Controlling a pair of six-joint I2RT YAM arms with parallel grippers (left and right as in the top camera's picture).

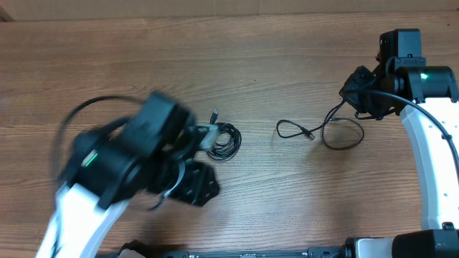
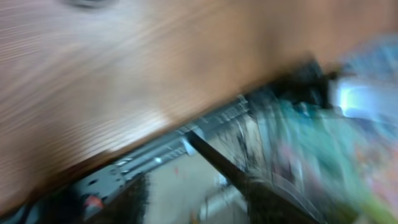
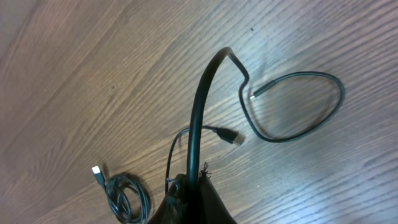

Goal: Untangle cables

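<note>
Black and thin, two in all on brown wooden table (image 1: 287, 57): coiled cable (image 1: 225, 141) near blurred left pincer (image 1: 199, 185), grip unreadable; loose cable (image 3: 198, 106) clamped in closed right pincer (image 3: 188, 186).

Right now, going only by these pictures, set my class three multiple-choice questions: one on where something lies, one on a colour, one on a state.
1. Where does the coiled cable lie?
A. on the wood beside the left arm
B. hanging in the air
C. inside a box

2. What colour is the loose cable?
A. white
B. red
C. black

3. How is the right hand?
A. open and empty
B. shut on the loose cable
C. shut on the coiled cable

Answers:
1 A: the overhead view shows the coil lying flat next to the blurred left arm.
2 C: it reads black against the brown table.
3 B: the right wrist view shows that cable rising out of the closed hand.
</note>
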